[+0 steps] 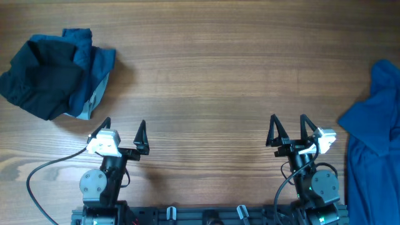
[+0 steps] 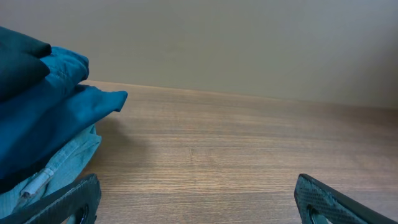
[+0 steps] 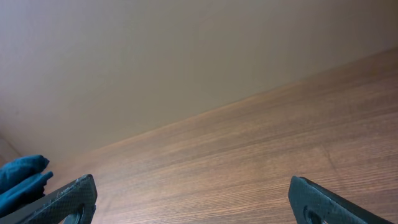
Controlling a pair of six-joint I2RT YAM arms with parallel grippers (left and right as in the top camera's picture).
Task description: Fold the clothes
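Note:
A pile of folded dark blue and teal clothes (image 1: 56, 72) lies at the far left of the wooden table (image 1: 206, 81); it also shows at the left of the left wrist view (image 2: 43, 118). A loose blue garment (image 1: 375, 131) lies crumpled at the right edge. My left gripper (image 1: 123, 132) is open and empty near the front edge, just right of the pile. My right gripper (image 1: 289, 129) is open and empty, just left of the blue garment. Both sets of fingers show spread wide in the left wrist view (image 2: 199, 202) and the right wrist view (image 3: 193, 199).
A plain wall stands behind the table's far edge (image 2: 249, 96). A black cable (image 1: 44, 172) loops beside the left arm base. A bit of the teal pile (image 3: 22, 177) shows at the left in the right wrist view.

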